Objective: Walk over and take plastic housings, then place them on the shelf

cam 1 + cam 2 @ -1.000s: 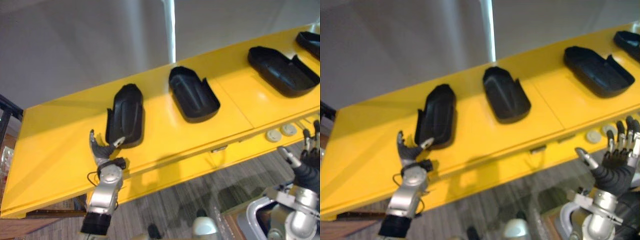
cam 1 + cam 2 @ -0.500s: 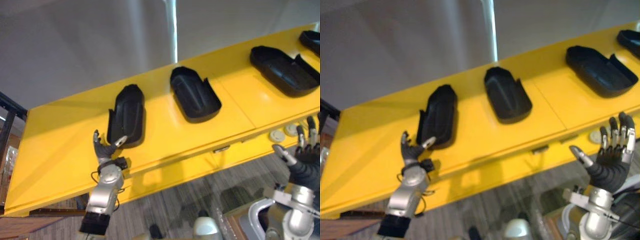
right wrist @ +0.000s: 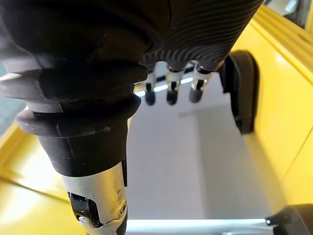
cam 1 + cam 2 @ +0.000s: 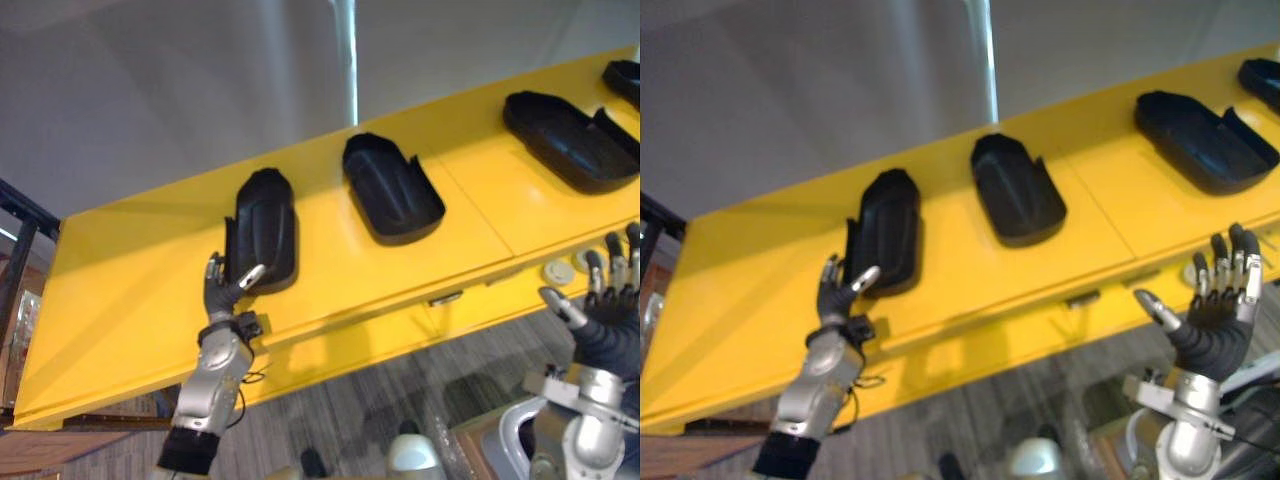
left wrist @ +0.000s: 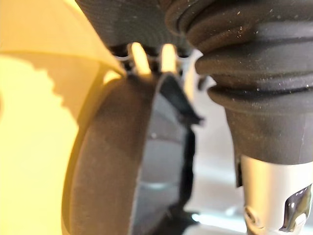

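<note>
Several black plastic housings lie in a row on the yellow shelf: one at the left, one in the middle, and one at the right. My left hand is at the near end of the left housing. It is open, with its thumb and fingertips against that housing's rim, and the housing looms close in the left wrist view. My right hand is raised and open with spread fingers, holding nothing, just below the shelf's front edge at the right.
Another housing sits at the shelf's far right end. Round white knobs sit on the shelf's front face near my right hand. A grey wall stands behind the shelf and grey carpet lies below. A dark frame stands at the left.
My left hand has moved slightly to the right, still at the near end of the left housing. My right hand has shifted only slightly. The left housing has shifted slightly to the right; the others have not moved.
</note>
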Motion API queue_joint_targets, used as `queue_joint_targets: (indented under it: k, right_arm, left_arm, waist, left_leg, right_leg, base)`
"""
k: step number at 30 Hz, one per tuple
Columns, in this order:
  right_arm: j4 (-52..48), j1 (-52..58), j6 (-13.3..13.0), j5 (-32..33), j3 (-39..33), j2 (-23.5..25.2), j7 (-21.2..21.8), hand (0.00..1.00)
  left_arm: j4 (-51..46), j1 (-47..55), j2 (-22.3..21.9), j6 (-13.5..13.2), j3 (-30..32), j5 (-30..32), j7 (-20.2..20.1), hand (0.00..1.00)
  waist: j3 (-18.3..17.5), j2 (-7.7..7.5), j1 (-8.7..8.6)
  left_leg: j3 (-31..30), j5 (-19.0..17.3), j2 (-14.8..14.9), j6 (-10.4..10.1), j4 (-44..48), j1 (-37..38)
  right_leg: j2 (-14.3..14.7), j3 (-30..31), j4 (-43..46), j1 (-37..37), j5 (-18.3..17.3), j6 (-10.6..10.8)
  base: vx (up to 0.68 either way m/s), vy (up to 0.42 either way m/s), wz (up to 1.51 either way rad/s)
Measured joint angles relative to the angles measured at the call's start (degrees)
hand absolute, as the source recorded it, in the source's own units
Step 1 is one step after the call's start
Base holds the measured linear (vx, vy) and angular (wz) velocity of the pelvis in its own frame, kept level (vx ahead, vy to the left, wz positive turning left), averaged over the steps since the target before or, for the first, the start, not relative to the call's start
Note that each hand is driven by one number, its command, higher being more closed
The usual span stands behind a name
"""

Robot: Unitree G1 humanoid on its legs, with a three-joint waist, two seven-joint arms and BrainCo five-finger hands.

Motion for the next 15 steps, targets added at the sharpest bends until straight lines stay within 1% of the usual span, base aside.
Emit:
queue_joint_targets:
  k: [2,5,7,9,15]
  right_arm:
    - [0.0,0.0,0.2,0.0,0.0,-0.3,0.0,0.0]
    - [0.0,0.0,0.4,0.0,0.1,-0.5,0.0,0.0]
    - [0.0,0.0,0.4,0.0,0.3,-0.6,0.0,0.0]
    - [0.0,0.0,0.4,0.0,1.3,-0.7,0.0,0.0]
    - [0.0,0.0,0.5,0.0,1.8,-0.7,0.0,0.0]
  left_arm:
    - [0.0,0.0,0.0,0.0,-0.4,0.0,-1.4,0.0]
    - [0.0,0.0,0.0,-0.3,-0.9,-0.5,-2.4,0.0]
    - [0.0,0.1,0.1,-0.8,-1.6,-0.6,-2.6,0.0]
    - [0.0,0.2,0.1,-1.5,-2.0,-2.6,-3.2,0.0]
    - [0.0,0.3,0.1,-1.5,-2.3,-2.7,-3.4,0.0]
  waist:
    - [0.0,-0.05,0.0]
    - [0.0,-0.06,0.0]
    - [0.0,-0.07,0.02]
    - [0.0,-0.07,0.02]
    - [0.0,-0.05,0.01]
  left_leg:
    - [0.0,0.0,0.0,0.0,0.0,0.0]
    - [-0.1,0.1,0.0,0.0,0.0,0.0]
    - [-0.1,0.1,0.0,0.0,-0.1,0.0]
    - [-0.1,0.2,0.0,0.0,-0.1,0.0]
    - [-0.3,0.4,0.0,0.0,-0.3,0.0]
  right_leg:
    - [0.0,0.0,0.0,0.0,0.0,0.0]
    - [0.0,-0.1,0.0,0.1,0.0,0.0]
    - [0.0,-0.1,0.0,0.1,0.1,0.1]
    - [0.0,-0.2,-0.1,0.1,0.1,0.1]
    - [0.0,-0.4,-0.1,0.1,0.1,0.2]
  base:
    - [0.0,0.0,0.0]
    - [0.0,0.0,0.0]
    - [0.0,0.0,0.0]
    - [0.0,0.0,0.0]
    - [0.0,0.0,0.0]
